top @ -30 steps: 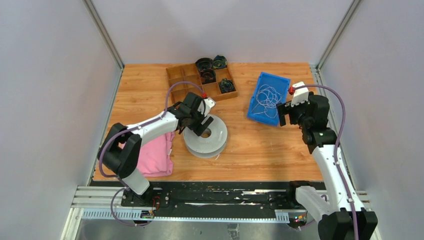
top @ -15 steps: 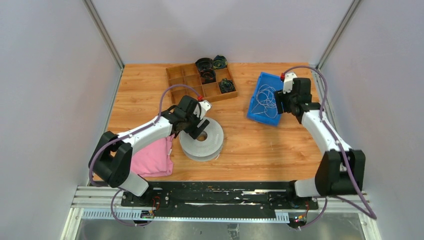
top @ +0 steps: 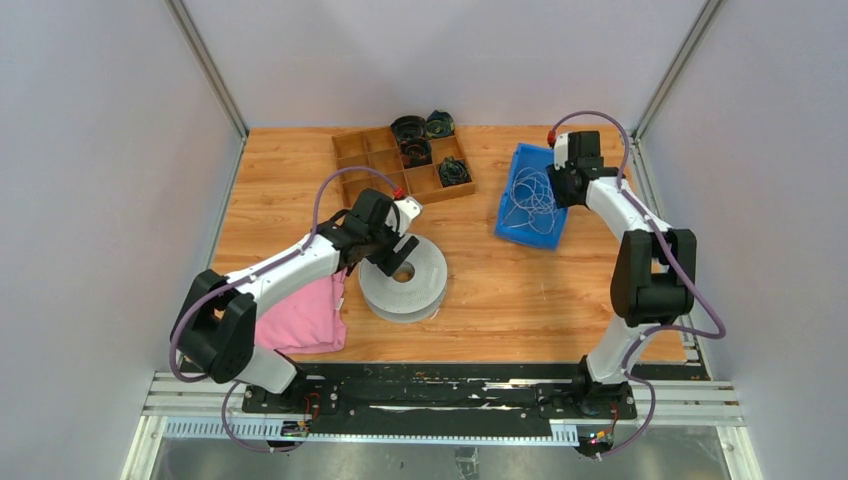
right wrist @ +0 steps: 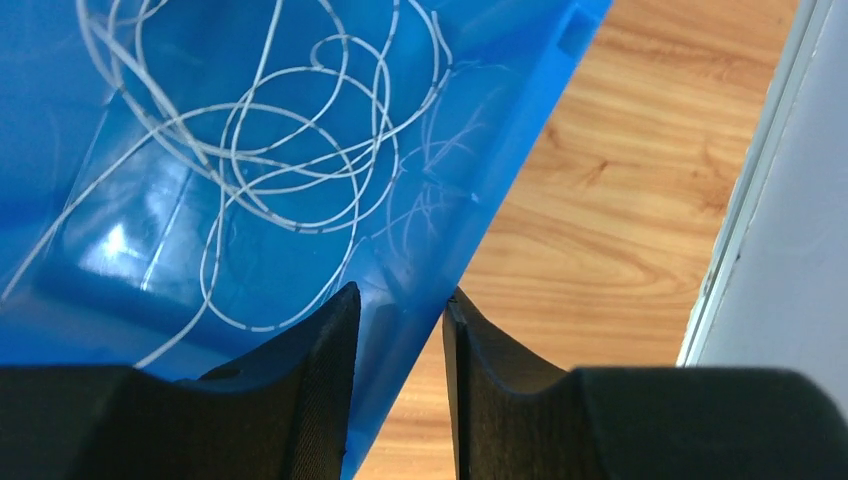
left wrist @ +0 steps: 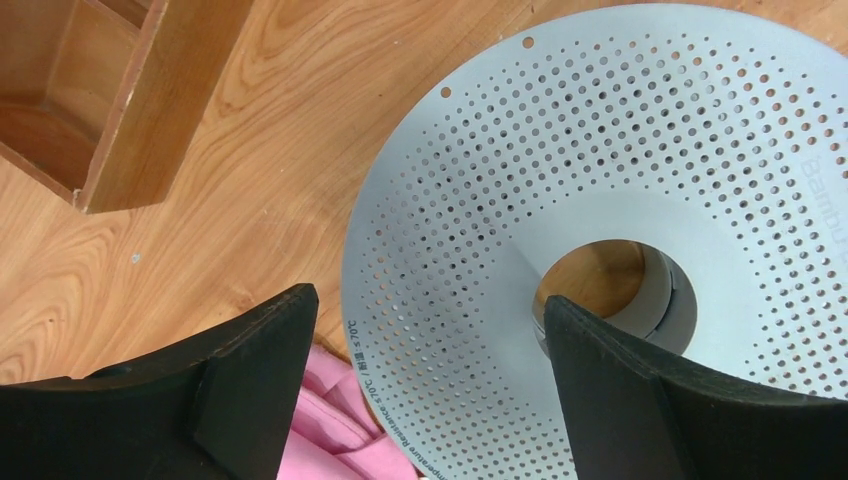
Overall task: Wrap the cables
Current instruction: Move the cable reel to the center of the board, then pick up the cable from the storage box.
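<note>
The cables (top: 535,195) are thin white wire lying in loose tangled loops (right wrist: 290,150) inside a blue bin (top: 548,160) at the back right. My right gripper (top: 567,188) is at the bin's right wall. In the right wrist view its jaws (right wrist: 400,295) straddle that wall (right wrist: 500,130), one finger inside and one outside, closing in on the rim. My left gripper (top: 397,250) hangs open over the grey perforated spool (top: 425,280). The spool's flange (left wrist: 600,150) edge lies between the spread fingers (left wrist: 430,300), untouched.
A wooden divided tray (top: 360,150) at the back centre holds dark coiled bundles (top: 415,150); its corner (left wrist: 150,100) shows in the left wrist view. A pink cloth (top: 300,315) lies left of the spool. Frame rails and walls border the table.
My right arm has stretched back to the bin's right wall and its jaws are closing in on the rim. The left gripper and spool shifted slightly left, then held.
</note>
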Robot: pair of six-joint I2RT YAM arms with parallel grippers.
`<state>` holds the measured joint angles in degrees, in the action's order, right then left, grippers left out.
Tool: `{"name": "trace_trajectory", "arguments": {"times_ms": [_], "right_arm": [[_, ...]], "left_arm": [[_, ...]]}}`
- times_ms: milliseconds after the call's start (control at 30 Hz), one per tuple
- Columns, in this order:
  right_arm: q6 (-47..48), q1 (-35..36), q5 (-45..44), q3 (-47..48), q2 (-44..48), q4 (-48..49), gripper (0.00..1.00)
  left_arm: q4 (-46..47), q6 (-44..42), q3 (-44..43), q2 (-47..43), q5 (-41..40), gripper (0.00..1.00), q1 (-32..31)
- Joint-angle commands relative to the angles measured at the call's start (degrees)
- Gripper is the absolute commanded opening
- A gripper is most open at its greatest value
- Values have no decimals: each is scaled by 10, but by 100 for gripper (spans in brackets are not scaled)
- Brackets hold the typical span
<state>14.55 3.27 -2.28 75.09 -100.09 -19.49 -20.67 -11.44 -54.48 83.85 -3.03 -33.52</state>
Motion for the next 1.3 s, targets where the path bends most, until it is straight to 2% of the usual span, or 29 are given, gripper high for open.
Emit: {"name": "trace_trajectory", "arguments": {"times_ms": [0,133,233,400,500,633,733,833,1033,1267], "right_arm": [[20,7,-11,65,-45,-18,33],[42,7,4,138,-96,-19,26],[43,8,1,190,-129,-35,28],[47,8,-14,183,-101,-42,49],[60,8,-17,166,-57,-47,59],[67,8,16,127,8,-58,65],[62,16,71,106,37,-62,64],[66,34,101,109,28,-75,61],[74,57,108,143,-39,-86,58],[77,77,101,175,-125,-91,62]], "left_arm": [[14,-12,-1,-28,-6,89,-2],[11,-20,-2,-34,-6,90,-2],[7,-27,-3,-41,0,91,-1],[5,-44,12,-82,90,96,-2],[16,-45,25,-104,108,98,-2],[27,-47,35,-119,119,99,-2],[36,-54,39,-129,115,100,-2],[41,-60,41,-136,109,100,-2],[41,-64,42,-143,113,100,-2],[42,-62,42,-145,115,100,-2]]}}
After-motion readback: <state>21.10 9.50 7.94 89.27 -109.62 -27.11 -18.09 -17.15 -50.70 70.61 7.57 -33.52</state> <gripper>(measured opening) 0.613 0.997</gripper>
